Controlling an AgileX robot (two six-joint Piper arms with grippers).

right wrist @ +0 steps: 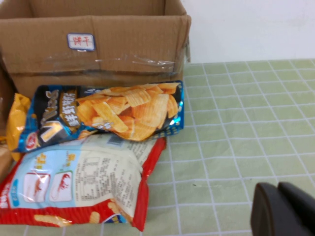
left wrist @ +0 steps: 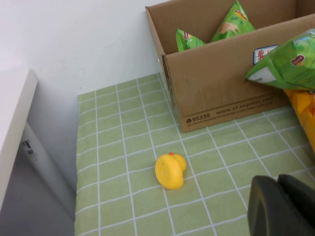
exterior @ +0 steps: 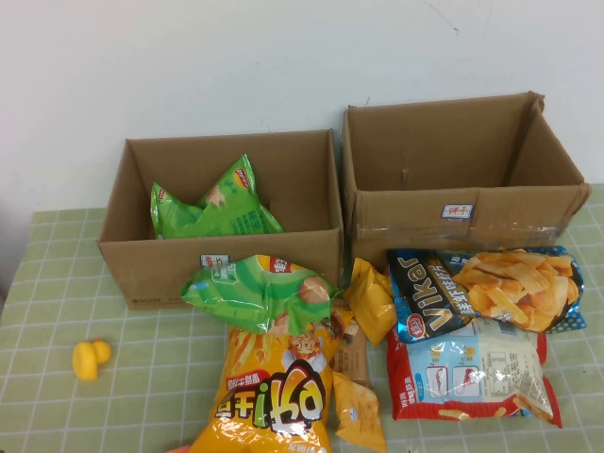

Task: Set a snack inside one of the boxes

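Note:
Two open cardboard boxes stand at the back. The left box (exterior: 142,274) holds a green snack bag (exterior: 222,208); the right box (exterior: 406,212) looks empty. In front lie a green bag (exterior: 260,293), an orange bag (exterior: 278,392), small yellow packets (exterior: 371,300), a blue Viker chips bag (exterior: 486,291) and a red-and-white bag (exterior: 472,373). Neither gripper shows in the high view. My left gripper (left wrist: 278,179) is shut and empty over the cloth, near the left box (left wrist: 221,93). My right gripper (right wrist: 278,186) is shut and empty, beside the red-and-white bag (right wrist: 83,182).
A yellow toy duck (exterior: 91,359) sits on the green checked cloth at the left, also in the left wrist view (left wrist: 170,170). A white wall stands behind the boxes. The table edge drops off at the far left (left wrist: 76,196).

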